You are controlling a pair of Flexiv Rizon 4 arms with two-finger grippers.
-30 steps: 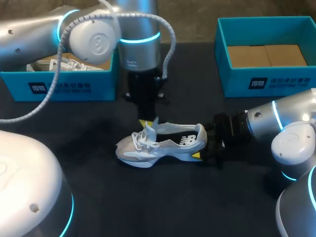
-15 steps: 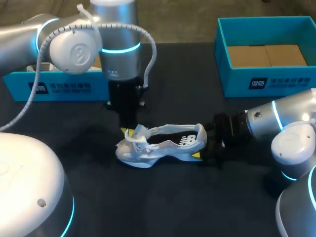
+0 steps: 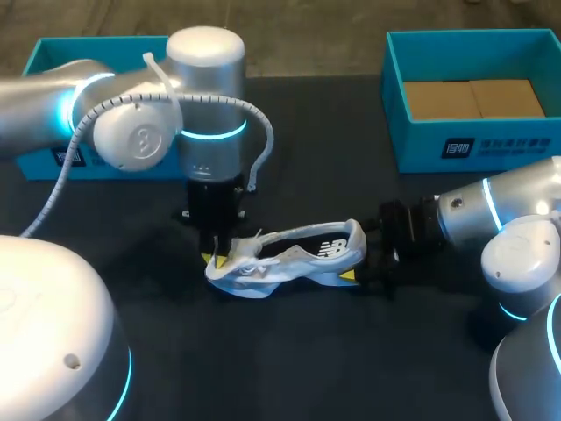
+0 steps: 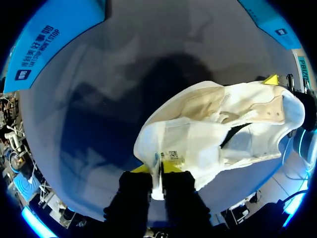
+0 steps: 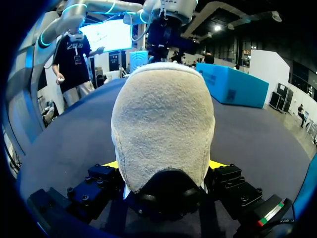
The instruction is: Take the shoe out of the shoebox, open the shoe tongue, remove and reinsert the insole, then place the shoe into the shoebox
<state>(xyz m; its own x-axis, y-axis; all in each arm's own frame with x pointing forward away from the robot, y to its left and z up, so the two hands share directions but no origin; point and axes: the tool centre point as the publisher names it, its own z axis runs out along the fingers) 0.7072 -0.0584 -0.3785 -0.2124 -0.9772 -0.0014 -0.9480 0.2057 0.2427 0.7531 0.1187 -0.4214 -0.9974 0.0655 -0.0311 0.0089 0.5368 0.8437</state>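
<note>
Mid-table — shoe: left gripper pinching tongue, right gripper clamping heel; left arm half-hides left shoebox.

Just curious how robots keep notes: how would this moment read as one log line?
left fingers: shut on tongue | right fingers: shut on heel | shoe: on table

Head view: high behind the robot, looking down over the table.
Left wrist view: close above the shoe, facing down.
Right wrist view: table level, tight behind the shoe, facing along it.
Shared: the shoe, all three.
</note>
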